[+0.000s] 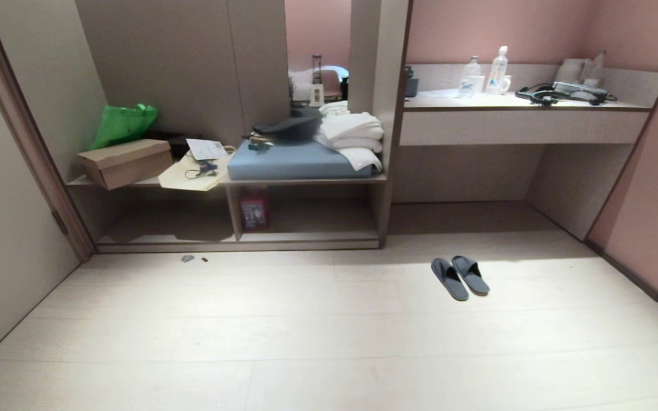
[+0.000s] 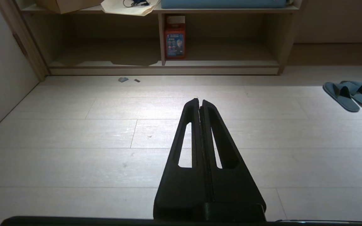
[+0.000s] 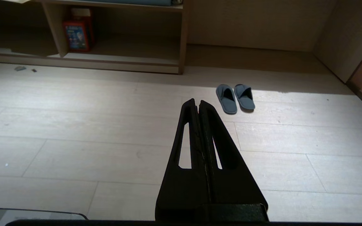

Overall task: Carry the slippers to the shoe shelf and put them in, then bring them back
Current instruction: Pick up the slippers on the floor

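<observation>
My right claw is hanging above the bare floor with its two fingers pressed together, pinching nothing. My left claw is doing the same on the other side, also closed and empty. Ahead of the right claw, the slippers are lying side by side on the floor, touching each other, in front of the space under the desk counter. The shoe shelf is standing well apart from them, to my left. I am judging that the first step, fetching the pair, is only starting. Next I am needing to come nearer, spread the fingers and lower them to the slippers.
</observation>
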Available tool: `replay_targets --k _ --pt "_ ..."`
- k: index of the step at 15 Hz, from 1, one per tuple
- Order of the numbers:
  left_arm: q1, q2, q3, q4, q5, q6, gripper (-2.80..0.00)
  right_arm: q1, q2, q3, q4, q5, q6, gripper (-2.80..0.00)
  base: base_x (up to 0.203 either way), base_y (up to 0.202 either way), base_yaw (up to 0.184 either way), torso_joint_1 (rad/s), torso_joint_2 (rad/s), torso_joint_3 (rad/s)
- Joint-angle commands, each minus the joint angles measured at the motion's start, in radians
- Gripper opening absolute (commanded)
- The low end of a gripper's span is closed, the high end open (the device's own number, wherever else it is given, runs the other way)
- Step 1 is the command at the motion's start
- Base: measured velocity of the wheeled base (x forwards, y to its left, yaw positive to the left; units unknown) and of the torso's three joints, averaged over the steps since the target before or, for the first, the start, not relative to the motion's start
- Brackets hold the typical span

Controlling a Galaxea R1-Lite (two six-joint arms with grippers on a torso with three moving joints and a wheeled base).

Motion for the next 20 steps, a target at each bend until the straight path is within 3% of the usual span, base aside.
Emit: replay_targets --k 1,20 --pt "0.0 0.0 0.0 0.0 0.001 -0.001 -2.8 0.002 0.001 0.0 0.0 -0.001 0.0 -2.8 0.198 0.0 0.0 0.002 0.0 -0.001" --pt "0.0 0.001 0.0 0.0 0.002 -0.001 -2.8 0.0 0.001 0.0 0.0 -0.002 0.003 -2.8 0.197 0.0 0.0 0.002 0.0 0.002"
